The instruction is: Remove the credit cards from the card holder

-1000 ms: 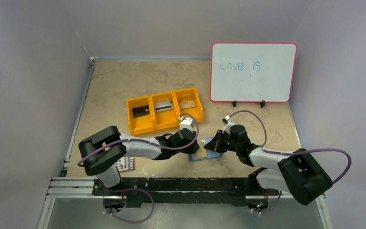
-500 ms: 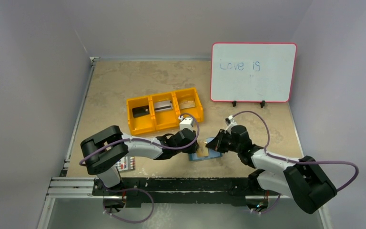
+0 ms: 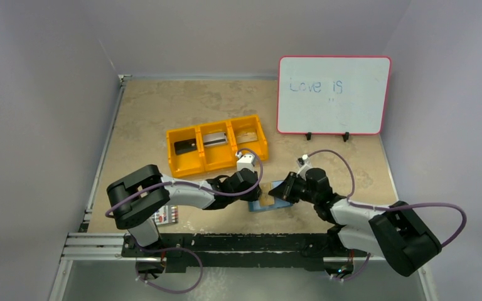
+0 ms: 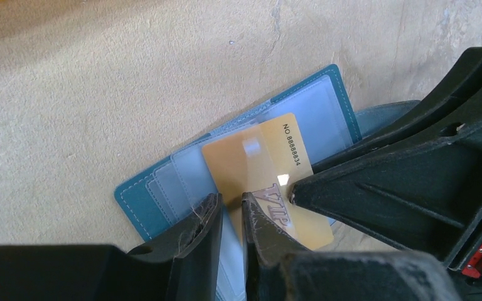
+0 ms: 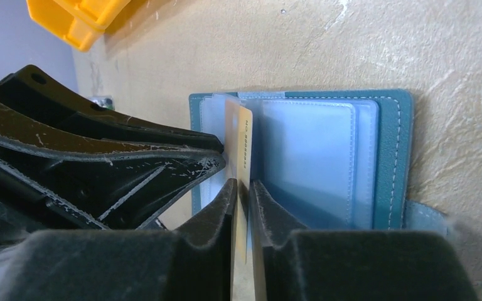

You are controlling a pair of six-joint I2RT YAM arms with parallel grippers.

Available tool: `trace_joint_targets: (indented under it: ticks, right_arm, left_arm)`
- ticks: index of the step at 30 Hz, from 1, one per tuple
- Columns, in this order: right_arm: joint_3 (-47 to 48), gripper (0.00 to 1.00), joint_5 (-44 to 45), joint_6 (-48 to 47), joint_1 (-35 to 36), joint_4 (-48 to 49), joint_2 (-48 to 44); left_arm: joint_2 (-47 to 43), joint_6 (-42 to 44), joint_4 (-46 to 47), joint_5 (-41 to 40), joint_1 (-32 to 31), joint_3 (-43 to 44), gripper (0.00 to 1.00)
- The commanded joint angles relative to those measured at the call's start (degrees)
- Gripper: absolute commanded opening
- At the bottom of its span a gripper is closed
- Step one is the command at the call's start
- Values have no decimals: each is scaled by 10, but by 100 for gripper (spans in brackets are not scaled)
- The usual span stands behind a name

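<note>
Just in front of the orange bin (image 3: 171, 153), off its right end and apart from its wall: the card holder (image 3: 273, 207), open on the table (image 3: 163, 106). From above, little more than a teal patch crowded by both claws, one from each side. Closer in, through the left wrist: pale clear pockets fanned across the teal cover, and a gold card (image 4: 251, 160) partly out of its pocket, "VIP" and a printed number on its face. Left claw (image 4: 229, 205) down on the pockets beside that card, fingers nearly together with a pale leaf in the slit between them; pinched or merely straddled, cannot tell. Through the right wrist only: the same card edge-on among the pockets, and the right claw (image 5: 241, 188) clenched on it, one finger flat against each face. Also there, the snap tab (image 5: 423, 216) poking out on the side away from the bin. In the overhead view alone, inside the bin: a black card (image 3: 185, 146) in the left compartment, a silver card (image 3: 214, 138) in the middle, a tan card (image 3: 246, 136) in the right.
</note>
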Motion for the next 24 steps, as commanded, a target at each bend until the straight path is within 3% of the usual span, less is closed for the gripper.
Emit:
trace_joint_targets:
  ticks: [1,4,10,24]
  right_arm:
    - [-3,8,-6,23,-1,35,-9]
    - [6,0,30,16,-2,-22,-32]
    - [22,0,103,16,-2,-141,-115]
    - [62,0,126,-21,-2,-253,-180]
  left_arm:
    - [9,13,-42,-1,0,-11,18]
    - [6,14,-46,-6,0,-12,17]
    - [5,9,-63,-26,0,-12,15]
    - [-22,8,-51,-27,-1,-18,17]
